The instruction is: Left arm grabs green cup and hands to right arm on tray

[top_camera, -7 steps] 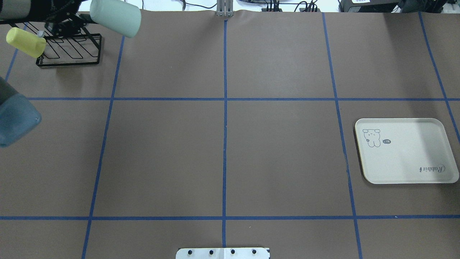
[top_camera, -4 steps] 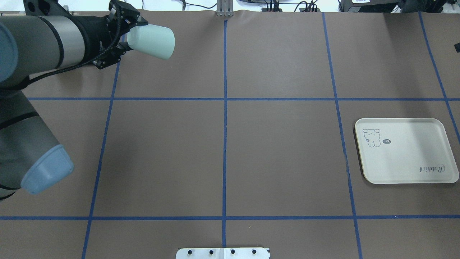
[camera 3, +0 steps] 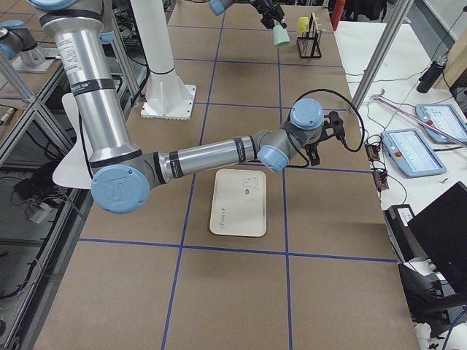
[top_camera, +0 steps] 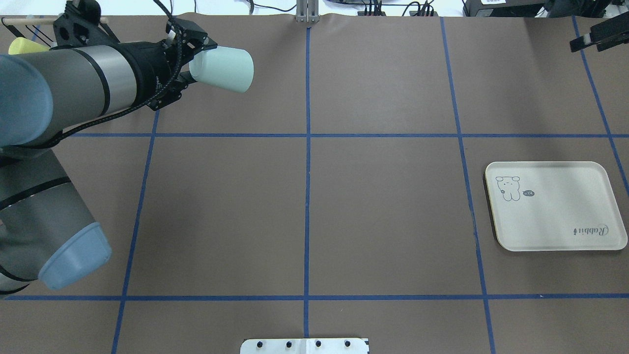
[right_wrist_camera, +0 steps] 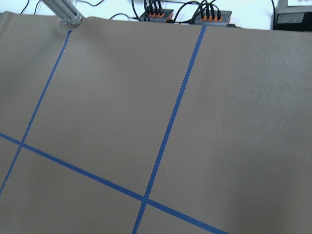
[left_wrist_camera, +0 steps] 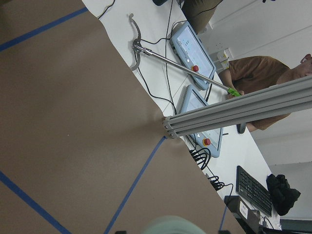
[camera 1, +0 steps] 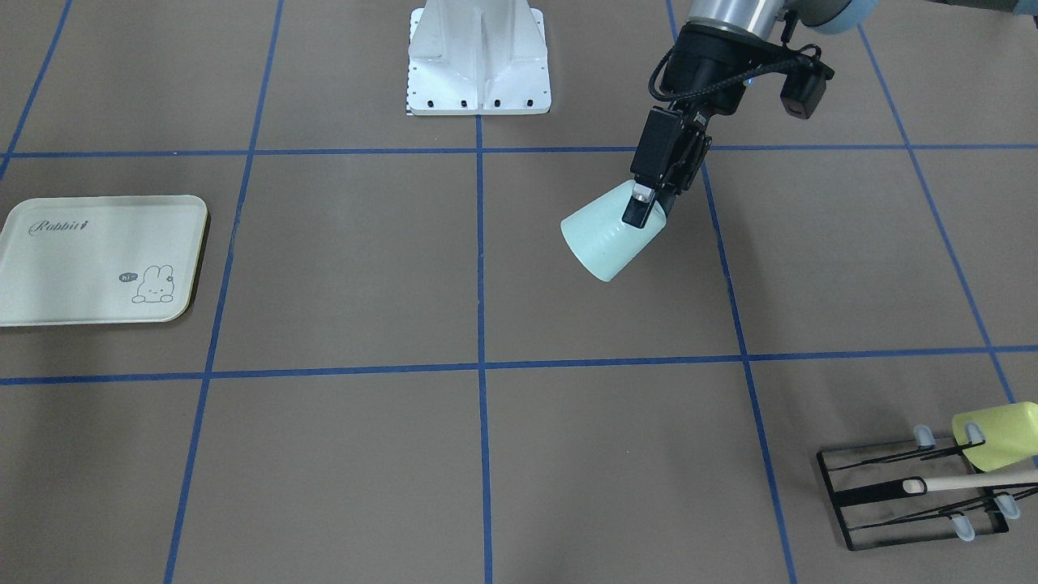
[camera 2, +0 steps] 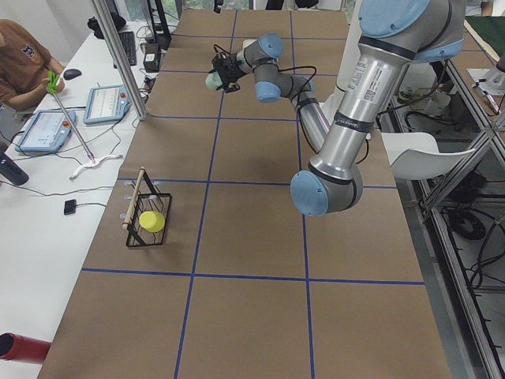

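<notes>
The left end effector (camera 1: 645, 208) is pinching the green cup (camera 1: 602, 243) by its narrow end. The cup hangs tilted on its side above the table (camera 1: 349, 268), with its wide end pointing away from the arm. The tray (camera 1: 73, 268) lies flat over on the robot's right, well apart from the cup. The right end effector (top_camera: 587, 39) pokes in at the overhead view's far corner, and its fingers are spread wide. A yellow-green cup (camera 1: 1001, 434) sits on the black wire rack (camera 1: 884, 507).
</notes>
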Robot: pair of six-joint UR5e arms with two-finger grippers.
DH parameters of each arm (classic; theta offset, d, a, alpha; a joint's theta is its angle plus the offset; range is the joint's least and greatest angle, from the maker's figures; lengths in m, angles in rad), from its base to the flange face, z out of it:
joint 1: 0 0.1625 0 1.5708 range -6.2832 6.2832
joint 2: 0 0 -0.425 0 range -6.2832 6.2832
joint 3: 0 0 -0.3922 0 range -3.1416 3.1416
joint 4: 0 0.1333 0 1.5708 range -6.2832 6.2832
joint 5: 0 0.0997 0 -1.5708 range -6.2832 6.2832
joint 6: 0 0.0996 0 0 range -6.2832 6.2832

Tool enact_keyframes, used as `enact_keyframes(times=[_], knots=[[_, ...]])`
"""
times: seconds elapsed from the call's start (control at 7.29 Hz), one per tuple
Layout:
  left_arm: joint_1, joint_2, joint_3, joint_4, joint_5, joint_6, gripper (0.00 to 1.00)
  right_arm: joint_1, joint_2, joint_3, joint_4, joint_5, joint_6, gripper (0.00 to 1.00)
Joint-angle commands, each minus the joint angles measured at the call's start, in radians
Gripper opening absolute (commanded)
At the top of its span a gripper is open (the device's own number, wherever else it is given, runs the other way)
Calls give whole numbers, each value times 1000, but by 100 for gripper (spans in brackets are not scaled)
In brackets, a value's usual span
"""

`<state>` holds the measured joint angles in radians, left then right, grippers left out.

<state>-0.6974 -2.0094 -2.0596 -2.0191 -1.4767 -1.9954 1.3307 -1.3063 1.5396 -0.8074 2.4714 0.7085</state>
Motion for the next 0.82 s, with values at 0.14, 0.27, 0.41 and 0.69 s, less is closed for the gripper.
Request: enact_keyframes(times=[0.14, 0.27, 0.41, 0.69], knots=[[74, -2, -20, 0, 82, -60, 17, -217, 10, -27, 405, -203, 530, 98], [144, -2, -36, -1, 161, -78, 17, -237, 16, -29, 510, -230, 643, 98], [209, -2, -37, -6, 223, -126, 17, -248, 65, -17, 552, -221, 801, 97], [284, -15, -54, -77, 239, -187, 17, -266, 143, 17, 556, -99, 864, 98]])
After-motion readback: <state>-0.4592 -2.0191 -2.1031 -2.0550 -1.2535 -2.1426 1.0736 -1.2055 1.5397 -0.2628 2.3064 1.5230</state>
